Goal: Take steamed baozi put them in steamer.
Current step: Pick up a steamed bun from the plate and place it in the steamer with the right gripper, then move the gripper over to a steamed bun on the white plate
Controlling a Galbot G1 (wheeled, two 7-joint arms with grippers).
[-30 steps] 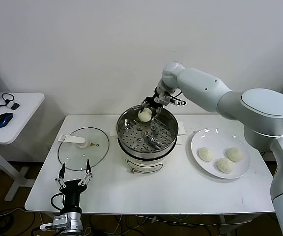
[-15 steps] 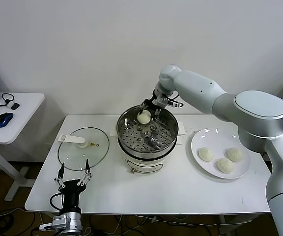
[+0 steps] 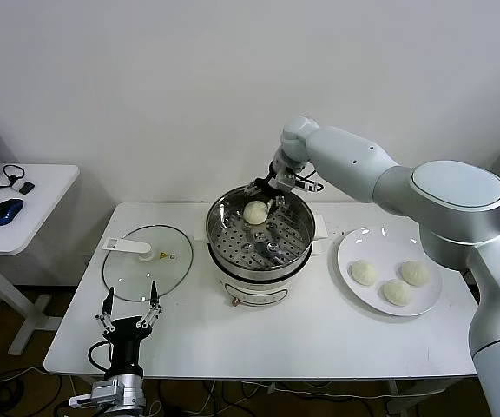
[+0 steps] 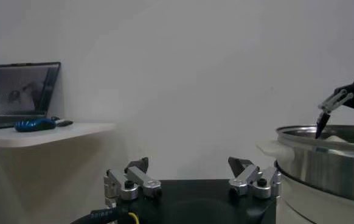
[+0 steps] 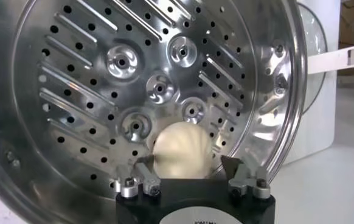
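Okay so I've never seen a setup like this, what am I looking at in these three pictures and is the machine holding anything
It is a two-armed robot at a white table. One picture looks down from its head; the other two come from cameras on its wrists. On the table stand a steel steamer, a glass lid and a plate with three buns. The right pincer hangs over the steamer's far side, open, with a fourth bun lying on the perforated tray just below it; the right wrist camera shows that bun between the spread fingers. The left pincer waits open near the table's front edge. Nothing is held.
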